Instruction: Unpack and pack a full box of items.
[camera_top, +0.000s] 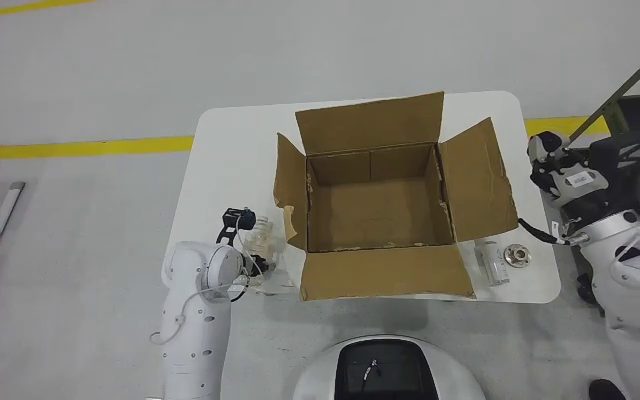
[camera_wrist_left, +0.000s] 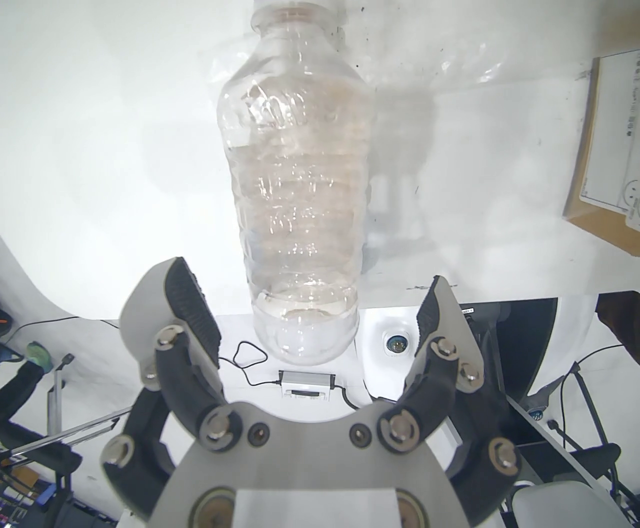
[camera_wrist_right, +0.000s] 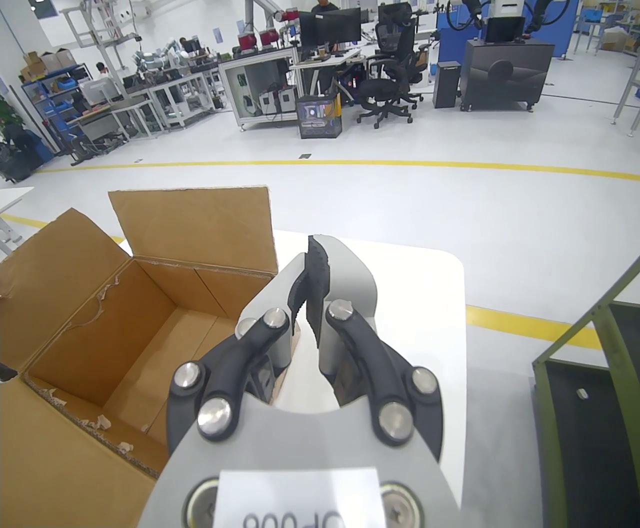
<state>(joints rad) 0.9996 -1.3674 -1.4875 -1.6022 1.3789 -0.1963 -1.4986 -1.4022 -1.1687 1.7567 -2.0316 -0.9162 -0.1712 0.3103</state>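
1. Box (camera_top: 375, 215): one, standing open at the middle of the table (camera_top: 230, 160), its flaps spread and its floor bare.
2. Bottle (camera_wrist_left: 300, 200): one, clear plastic, lying on its side on the table near the box's left wall.
3. Deciding relation: the bottle's long axis runs straight away from the left gripper (camera_wrist_left: 310, 280), base nearest and neck farthest. The fingers (camera_wrist_left: 192, 305) flank the base, so closing would squeeze it across its width.
4. Left gripper: spread wide, pads apart from the bottle, grasping nothing.
5. Right gripper (camera_wrist_right: 314, 250): clenched on nothing, beyond the box's right side and well apart from the bottle. The left arm is the nearer.
6. Other items, by the box's right flap: one round metal part (camera_top: 517, 255) and one small pale piece (camera_top: 490, 264).
7. Judgement: unpacking looks complete, and the bottle is the likely first item to repack.
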